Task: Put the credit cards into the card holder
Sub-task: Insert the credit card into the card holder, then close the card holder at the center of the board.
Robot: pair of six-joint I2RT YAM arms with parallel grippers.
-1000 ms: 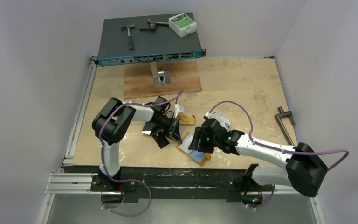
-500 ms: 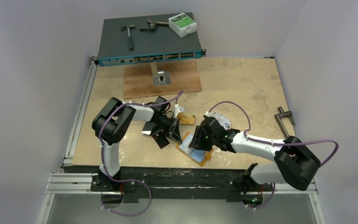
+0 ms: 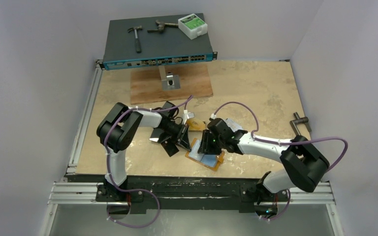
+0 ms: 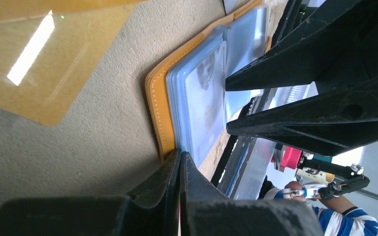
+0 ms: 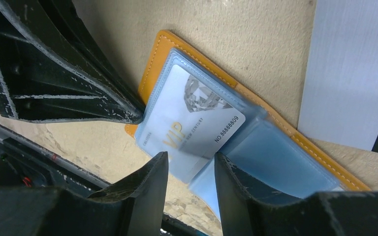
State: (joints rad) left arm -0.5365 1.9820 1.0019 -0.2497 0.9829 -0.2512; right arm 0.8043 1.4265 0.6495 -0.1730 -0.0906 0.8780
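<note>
The card holder (image 3: pixel 205 158) lies open near the table's front: an orange cover (image 5: pixel 153 59) with blue plastic sleeves. A silvery-white VIP credit card (image 5: pixel 192 125) lies on its left sleeve. My right gripper (image 5: pixel 189 164) hovers over the card's lower edge, open, with nothing pinched between its fingers. My left gripper (image 4: pixel 180 156) is shut and empty, its tips pressing on the holder's orange corner (image 4: pixel 163 147). Loose credit cards lie around: a gold one (image 4: pixel 44 64), a silvery one (image 5: pixel 349 73) and black ones (image 3: pixel 170 146).
A network switch (image 3: pixel 157 49) stands at the back with a hammer (image 3: pixel 136 37) and a white-green box (image 3: pixel 193 25) on it. A wooden board (image 3: pixel 187 86) with a metal bracket (image 3: pixel 169 81) lies before it. A metal handle (image 3: pixel 301 129) lies at the right edge.
My right gripper has moved slightly over the open card holder and its jaws have narrowed. The left arm has stayed in place.
</note>
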